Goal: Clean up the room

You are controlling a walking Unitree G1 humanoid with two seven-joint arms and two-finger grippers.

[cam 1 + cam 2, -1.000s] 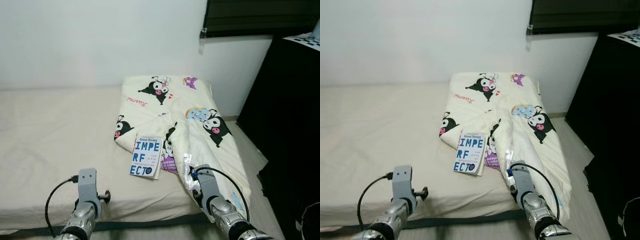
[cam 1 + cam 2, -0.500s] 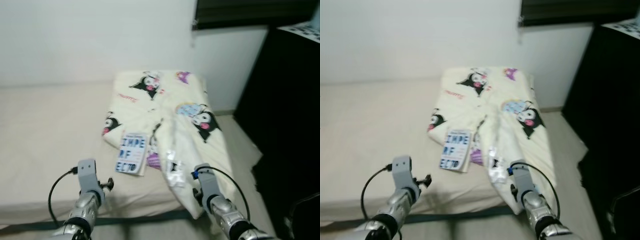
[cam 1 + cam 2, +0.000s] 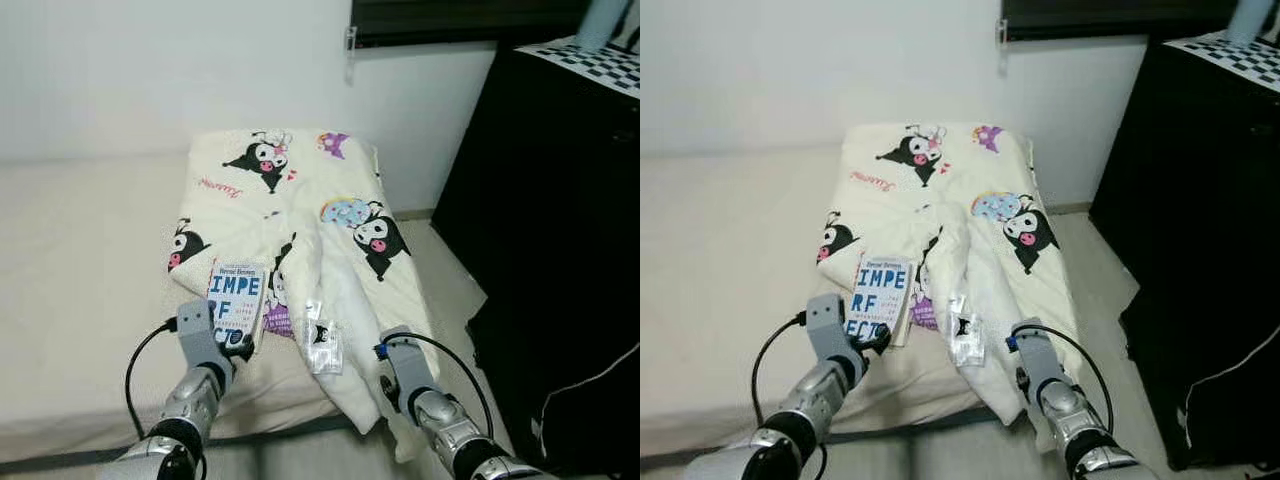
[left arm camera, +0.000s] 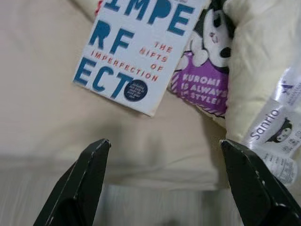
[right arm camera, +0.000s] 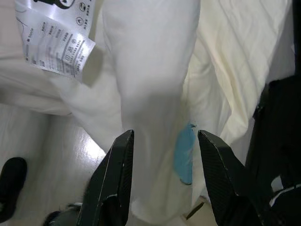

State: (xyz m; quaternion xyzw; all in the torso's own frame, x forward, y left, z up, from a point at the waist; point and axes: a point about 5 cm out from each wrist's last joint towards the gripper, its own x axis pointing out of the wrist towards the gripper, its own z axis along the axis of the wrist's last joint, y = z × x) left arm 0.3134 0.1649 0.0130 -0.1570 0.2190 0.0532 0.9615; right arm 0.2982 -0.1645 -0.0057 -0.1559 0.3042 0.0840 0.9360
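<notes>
A white book (image 3: 236, 300) with blue letters lies on the bed beside a cream blanket (image 3: 290, 190) printed with cartoon figures. My left gripper (image 4: 165, 146) is open and hovers just short of the book's (image 4: 141, 47) near edge, over the mattress rim. My left wrist (image 3: 205, 345) covers the book's lower corner in the eye views. My right gripper (image 5: 165, 136) is open and points at the blanket fold (image 5: 155, 70) that hangs off the bed's corner. The right wrist (image 3: 405, 372) is low at that corner. A shiny label (image 3: 320, 340) hangs from the blanket.
A tall black cabinet (image 3: 560, 200) stands close on the right, with a narrow strip of floor (image 3: 440, 265) between it and the bed. The beige mattress (image 3: 80, 260) stretches left to the white wall. A dark shoe-like shape (image 5: 11, 183) lies on the floor.
The camera has swung right, so the bed sits further left in the picture. My left arm has come forward to the book's near edge. The right arm stays at the blanket's hanging corner.
</notes>
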